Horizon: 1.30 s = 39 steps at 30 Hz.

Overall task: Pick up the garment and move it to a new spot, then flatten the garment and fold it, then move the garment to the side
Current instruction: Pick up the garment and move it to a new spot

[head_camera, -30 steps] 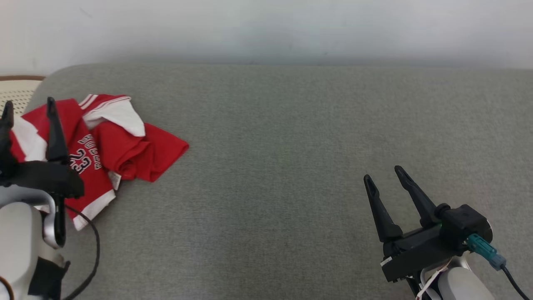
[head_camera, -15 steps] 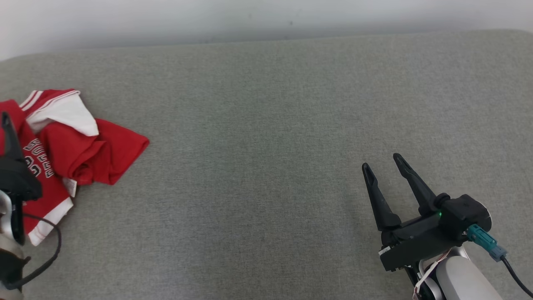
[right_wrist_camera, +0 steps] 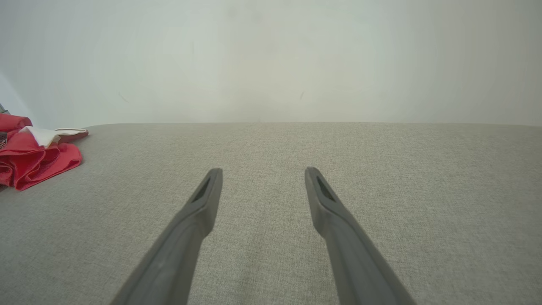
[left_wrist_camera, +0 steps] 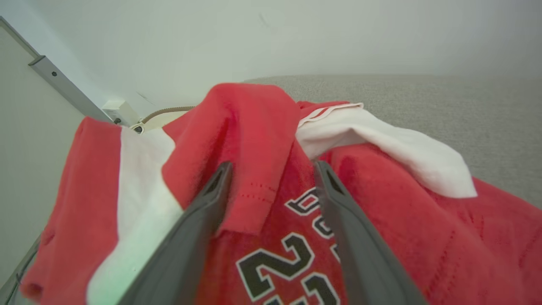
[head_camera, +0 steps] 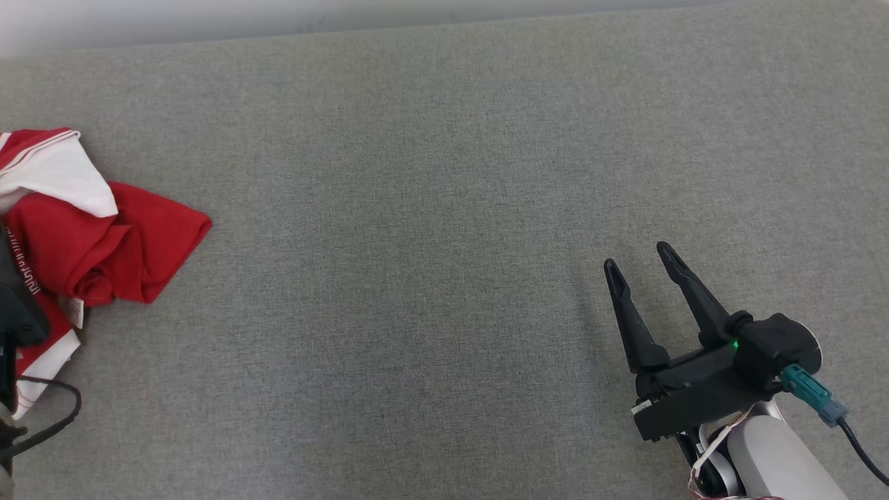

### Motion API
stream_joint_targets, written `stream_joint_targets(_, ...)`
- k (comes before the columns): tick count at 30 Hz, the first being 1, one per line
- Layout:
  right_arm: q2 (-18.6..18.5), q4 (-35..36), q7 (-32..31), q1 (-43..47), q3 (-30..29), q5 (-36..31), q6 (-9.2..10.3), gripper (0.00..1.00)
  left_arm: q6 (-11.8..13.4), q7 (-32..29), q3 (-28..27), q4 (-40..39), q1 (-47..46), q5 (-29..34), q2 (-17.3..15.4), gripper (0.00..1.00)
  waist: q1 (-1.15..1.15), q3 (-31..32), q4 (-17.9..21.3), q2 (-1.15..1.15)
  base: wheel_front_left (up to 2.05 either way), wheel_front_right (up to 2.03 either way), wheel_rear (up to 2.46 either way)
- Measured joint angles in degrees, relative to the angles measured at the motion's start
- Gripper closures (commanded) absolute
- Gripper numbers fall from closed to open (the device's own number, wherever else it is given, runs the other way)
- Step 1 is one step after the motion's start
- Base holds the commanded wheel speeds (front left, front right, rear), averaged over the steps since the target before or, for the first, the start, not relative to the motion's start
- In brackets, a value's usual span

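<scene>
- The crumpled red-and-white garment (head_camera: 97, 243) lay on the grey cushion (head_camera: 417, 208).
- The left gripper (left_wrist_camera: 273, 167) was at the garment, fingers spread astride a red fold.
- The right gripper (head_camera: 637, 255) sat well apart from the garment, fingers spread, empty.

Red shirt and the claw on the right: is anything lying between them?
No. Between the red shirt and the right gripper the grey cushion is bare, as the head view shows.

a grey woven cushion surface (head_camera: 430, 208) spreads wide, meeting a pale wall (right_wrist_camera: 271, 59) behind. on the wall a slanted grey metal strip (left_wrist_camera: 63, 87) ends just beside a small white box (left_wrist_camera: 120, 111).
</scene>
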<state>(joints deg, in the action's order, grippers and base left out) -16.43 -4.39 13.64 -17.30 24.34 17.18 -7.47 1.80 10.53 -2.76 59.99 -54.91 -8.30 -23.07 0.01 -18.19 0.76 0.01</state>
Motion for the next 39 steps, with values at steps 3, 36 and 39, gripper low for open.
stream_joint_targets(3, 0.0, -0.1, 0.1, -0.5, 0.3, 0.1, 0.00, 0.00, -0.1, -1.7, 0.3, 2.8, -0.9, 0.2, -0.3, 0.00, 0.00, -0.4, 0.4, 0.00, 0.00, 0.00, 0.00)
stream_joint_targets(36, 1.4, -2.6, 0.8, 0.8, 0.2, 0.9, 0.00, 0.00, -4.1, 3.7, 6.0, 2.6, -7.1, 0.5, -0.4, 1.00, -0.01, 7.0, 0.0, -0.01, 0.00, 0.00, 0.00)
stream_joint_targets(39, 1.7, -2.9, 1.0, 1.4, 0.0, 1.0, 0.00, 0.00, -4.3, 4.1, 7.1, -0.4, -7.4, 1.2, -0.1, 1.00, -0.02, 7.9, 0.3, -0.01, 0.00, 0.00, 0.00)
